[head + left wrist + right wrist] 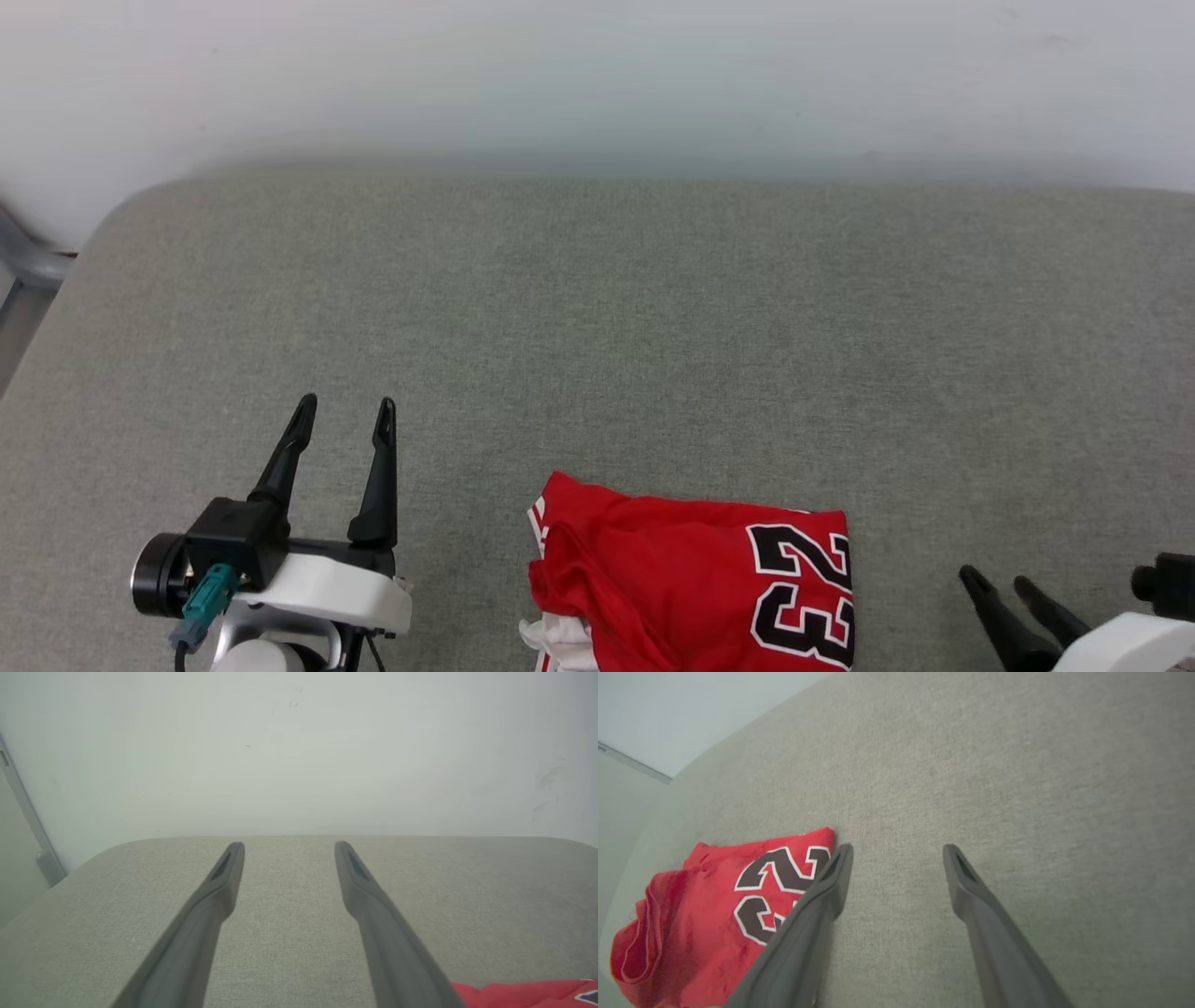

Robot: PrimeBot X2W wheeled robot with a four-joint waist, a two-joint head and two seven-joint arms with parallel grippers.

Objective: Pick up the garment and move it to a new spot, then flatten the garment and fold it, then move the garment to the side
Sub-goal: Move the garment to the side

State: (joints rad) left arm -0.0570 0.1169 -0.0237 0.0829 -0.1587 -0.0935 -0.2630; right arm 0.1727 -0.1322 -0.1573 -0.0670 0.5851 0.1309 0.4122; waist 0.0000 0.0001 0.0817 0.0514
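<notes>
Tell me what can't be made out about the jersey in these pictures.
Head view: the garment runs off the bottom edge.
Right wrist view: the right gripper has one finger across the numerals.
Left wrist view: the garment is cut off at the bottom corner.

Broad grey woven cushion (pixel 597 308) with rounded corners. Plain pale wall (pixel 597 75) right behind; grey metal frame (pixel 28 261) at far left.

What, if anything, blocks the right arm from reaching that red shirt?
Nothing visible, so probably yes. The right gripper sits open just beside the garment, apart from it, with bare grey cushion between them.
</notes>
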